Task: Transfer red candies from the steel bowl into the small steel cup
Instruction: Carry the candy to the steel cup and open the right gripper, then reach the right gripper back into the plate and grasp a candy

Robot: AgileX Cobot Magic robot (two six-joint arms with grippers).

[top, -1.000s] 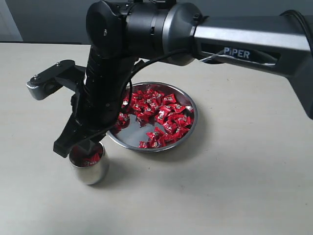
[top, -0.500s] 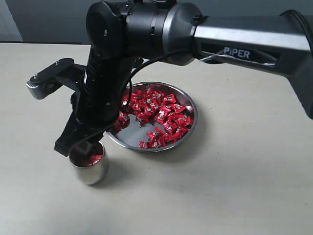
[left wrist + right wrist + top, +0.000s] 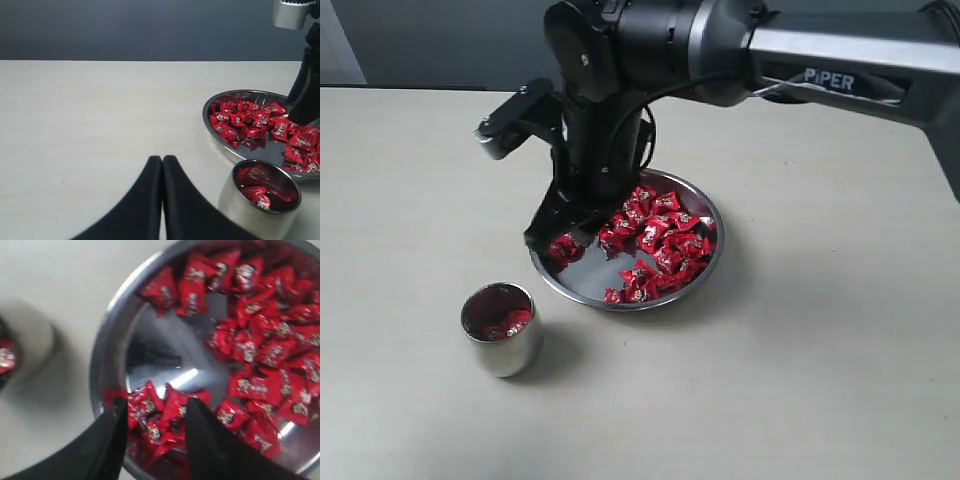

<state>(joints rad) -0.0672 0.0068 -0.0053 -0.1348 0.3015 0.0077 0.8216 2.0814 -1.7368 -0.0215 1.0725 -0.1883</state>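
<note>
Right pincer (image 3: 156,409) hangs over the steel bowl (image 3: 718,245) at the edge nearest the cup. Its jaws are parted a moderate way with nothing between them, and from the wrist view they straddle a small clump of red candies (image 3: 660,235) lying against the rim. I can't tell whether the tips touch the foil yet, because that picture is a bit smeared.

The left pincer (image 3: 162,161) is pressed together, empty, and well above the worktop (image 3: 800,380), looking on at the cup and taking no part.

Most of the candies are heaped in the far and right half of the bowl, and the bottom shows bare on the cup's side. The small steel cup (image 3: 502,345) stands upright on the worktop, near the bowl but not touching it, with a few red wrappers at its bottom.

To my eye this is the picking step of another round. I'd say the next move calls for sinking the jaws around one candy and pinching it firmly, since the foil looks slippery. After that comes lifting clear of the rim and carrying it across to above the cup's narrow mouth before letting go.
</note>
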